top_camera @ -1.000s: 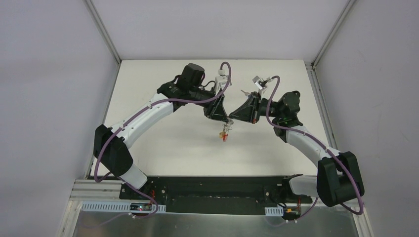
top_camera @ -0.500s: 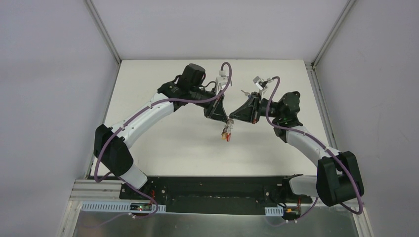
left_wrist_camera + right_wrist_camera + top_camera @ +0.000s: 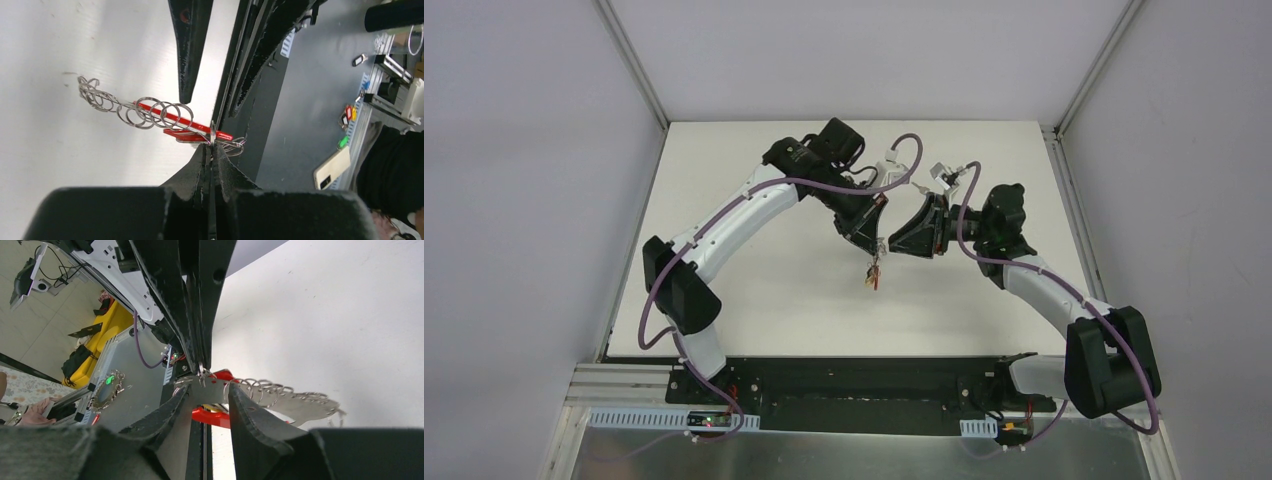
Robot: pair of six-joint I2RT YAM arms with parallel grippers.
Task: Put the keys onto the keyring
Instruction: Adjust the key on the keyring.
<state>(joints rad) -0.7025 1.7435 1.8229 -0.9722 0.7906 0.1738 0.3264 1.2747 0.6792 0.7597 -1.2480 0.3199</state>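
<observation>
1. Plain white table point(image 3: 754, 300) boxed in by pale grey walls point(image 3: 524, 200). Both my arms are bolted at the near edge and reach in toward the middle, wrists tipped at each other.
2. The keyring point(image 3: 874, 270) is up in the air over roughly the middle of the table, dangling just below the spot where my two gripper tips come together.
3. My left gripper point(image 3: 211, 150) is clenched tight, fingers pressed flat together on a thin metal ring at one end of the keyring. That pinch is what's carrying the whole thing.
4. From the pinch the red half point(image 3: 186, 121) runs off away from my left wrist camera, with a row of metal rings point(image 3: 150, 111) strung along it and a tangle of smaller loops at the far tip.
5. My right gripper point(image 3: 210, 397) has its fingers parted. The grey strip point(image 3: 295, 407) of the keyring crosses the gap between them, with the red half showing just underneath. Honestly can't tell if either finger is touching it.
6. In my right wrist view the left gripper's tip comes down from above and meets the keyring right over that gap.
</observation>
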